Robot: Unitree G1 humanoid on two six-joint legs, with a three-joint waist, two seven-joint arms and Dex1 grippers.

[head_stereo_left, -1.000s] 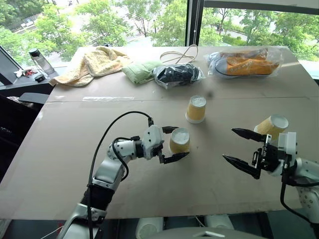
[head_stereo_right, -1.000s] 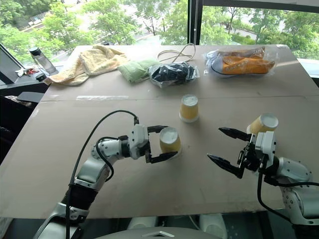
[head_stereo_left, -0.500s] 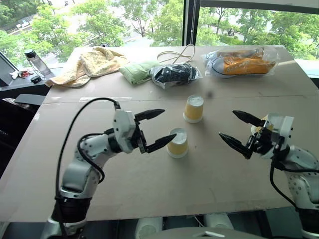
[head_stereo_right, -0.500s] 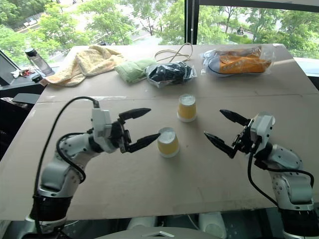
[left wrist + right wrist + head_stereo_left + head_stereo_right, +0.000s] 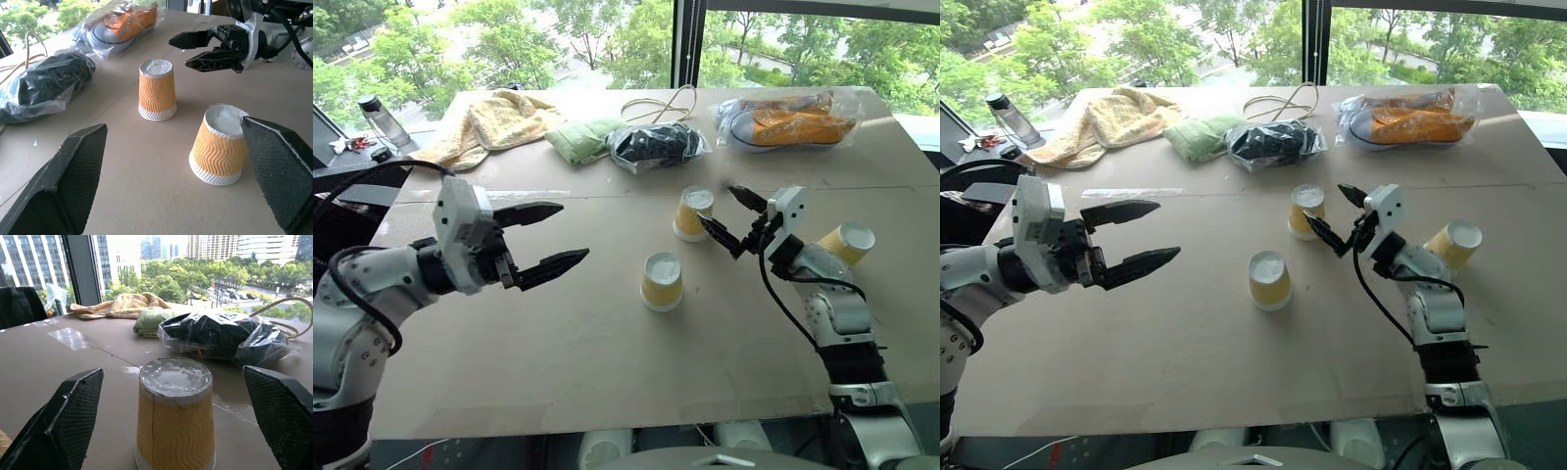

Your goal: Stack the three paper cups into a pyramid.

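The cardboard-covered table (image 5: 607, 372) carried all 3 paper cups, each upside down and none stacked, so the pyramid was not yet begun. The left gripper (image 5: 546, 239) hovered with fingers wide and empty, well apart from the nearest cup (image 5: 662, 282). The right gripper (image 5: 732, 217), fingers also spread wide and holding nothing, reached just beside the middle cup (image 5: 693, 213). The third cup (image 5: 847, 243) stood near the right arm. 2 base cups needed bringing together, then 1 set on top.

You see three yellow-orange paper cups, unstacked: near cup (image 5: 662, 282) and far cup (image 5: 694, 213) inverted; third cup (image 5: 846, 244) inverted at right.
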